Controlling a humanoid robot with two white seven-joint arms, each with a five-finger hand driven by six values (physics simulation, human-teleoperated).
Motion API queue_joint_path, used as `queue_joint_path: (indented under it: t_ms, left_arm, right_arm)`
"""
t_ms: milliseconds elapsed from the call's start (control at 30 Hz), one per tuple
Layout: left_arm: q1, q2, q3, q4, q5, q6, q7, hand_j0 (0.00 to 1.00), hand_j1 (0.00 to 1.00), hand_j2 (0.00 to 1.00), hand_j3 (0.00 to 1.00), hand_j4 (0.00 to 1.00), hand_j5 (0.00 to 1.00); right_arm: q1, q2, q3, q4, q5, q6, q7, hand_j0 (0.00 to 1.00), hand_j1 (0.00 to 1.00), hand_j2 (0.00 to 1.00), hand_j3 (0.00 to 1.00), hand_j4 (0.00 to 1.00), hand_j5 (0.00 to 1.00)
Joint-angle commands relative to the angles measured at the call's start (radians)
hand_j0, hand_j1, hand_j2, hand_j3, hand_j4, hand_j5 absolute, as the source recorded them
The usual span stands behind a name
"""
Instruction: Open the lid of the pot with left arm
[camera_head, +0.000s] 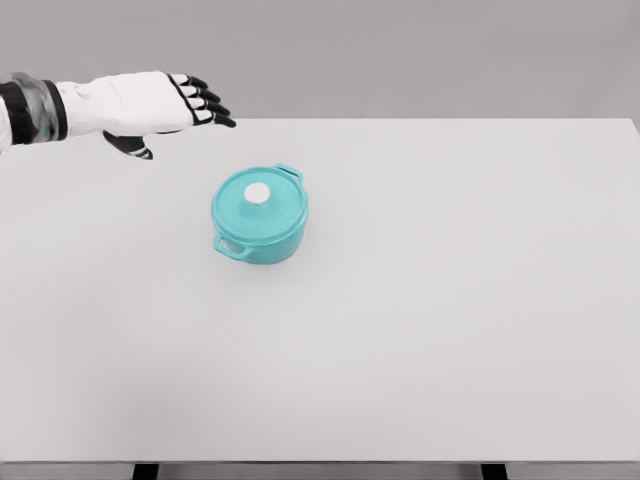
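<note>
we see the pot (260, 218) sitting upright on the bench (450, 320), a little left of the middle and nearer the far edge than the near one. it is teal, round, with a loop handle at its near left and another at its far right. the lid (256, 198) is on, seated flat on the rim, the same teal, with a small white knob (258, 193) at its centre. all around the pot the pale bench surface lies bare: a wide stretch to the right running to the right edge, a deep stretch toward us down to the near edge, and a narrower band behind it up to the far edge, where the grey backdrop starts. to the left the surface runs out of the picture. our left hand (165, 105) comes in from the upper left, over the far left corner of the bench, up and to the left of the pot and apart from it, touching neither lid nor handles. its white back faces up, the dark-tipped fingers (205, 100) are stretched out loosely and point right, the thumb hangs below, and it holds nothing. the pot lies down and to the right of the fingertips.
</note>
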Motion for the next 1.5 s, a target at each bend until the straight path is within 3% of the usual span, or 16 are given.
queue_joint_path:
  t_ms: [0, 33, 100, 133, 267, 433, 1000, 1067, 1200, 1467]
  left_arm:
    - [-0.003, -0.1, -0.11, 0.042, -0.091, 0.001, -0.001, 1.0, 1.0, 1.0, 1.0, 1.0, 1.0]
    - [-0.025, -0.134, -0.129, 0.054, -0.131, 0.001, -0.001, 1.0, 1.0, 1.0, 1.0, 1.0, 1.0]
    - [-0.064, -0.157, -0.204, 0.055, -0.134, 0.001, 0.005, 1.0, 1.0, 1.0, 1.0, 1.0, 1.0]
    - [-0.094, -0.174, -0.25, 0.055, -0.118, 0.001, 0.01, 1.0, 1.0, 1.0, 1.0, 1.0, 1.0]
    - [-0.101, -0.182, -0.284, 0.066, 0.01, 0.001, 0.01, 1.0, 1.0, 1.0, 1.0, 1.0, 1.0]
    - [-0.098, -0.176, -0.293, 0.075, 0.086, 0.001, 0.012, 1.0, 1.0, 1.0, 1.0, 1.0, 1.0]
    - [-0.124, -0.174, -0.296, 0.095, 0.087, 0.001, 0.009, 1.0, 1.0, 1.0, 1.0, 1.0, 1.0]
    - [-0.124, -0.174, -0.299, 0.092, 0.087, 0.001, 0.009, 0.92, 0.92, 0.92, 0.92, 0.92, 0.92]
    - [-0.121, -0.174, -0.301, 0.092, 0.083, 0.001, 0.009, 0.91, 0.91, 0.91, 0.91, 0.91, 0.91]
    - [-0.123, -0.174, -0.308, 0.088, 0.082, 0.001, 0.007, 0.75, 0.75, 0.75, 0.75, 0.75, 0.75]
  right_arm:
    - [0.0, 0.0, 0.0, 0.0, 0.0, 0.0, 0.0, 1.0, 1.0, 1.0, 1.0, 1.0, 1.0]
    - [0.0, 0.0, 0.0, 0.0, 0.0, 0.0, 0.0, 1.0, 1.0, 1.0, 1.0, 1.0, 1.0]
    - [0.0, 0.0, 0.0, 0.0, 0.0, 0.0, 0.0, 1.0, 1.0, 1.0, 1.0, 1.0, 1.0]
    - [0.0, 0.0, 0.001, 0.0, 0.0, 0.0, 0.0, 1.0, 1.0, 1.0, 1.0, 1.0, 1.0]
    - [0.0, 0.0, 0.001, 0.0, 0.0, 0.0, 0.0, 1.0, 1.0, 1.0, 1.0, 1.0, 1.0]
    - [0.0, 0.0, 0.0, 0.0, -0.002, 0.0, 0.0, 1.0, 1.0, 1.0, 1.0, 1.0, 1.0]
    - [0.0, 0.0, 0.0, 0.0, 0.0, 0.0, 0.0, 1.0, 1.0, 1.0, 1.0, 1.0, 1.0]
    - [0.0, 0.0, 0.0, 0.0, 0.0, 0.0, 0.0, 1.0, 1.0, 1.0, 1.0, 1.0, 1.0]
    - [0.0, 0.0, 0.0, 0.0, 0.0, 0.0, 0.0, 1.0, 1.0, 1.0, 1.0, 1.0, 1.0]
    - [0.0, 0.0, 0.001, 0.0, 0.0, 0.0, 0.0, 1.0, 1.0, 1.0, 1.0, 1.0, 1.0]
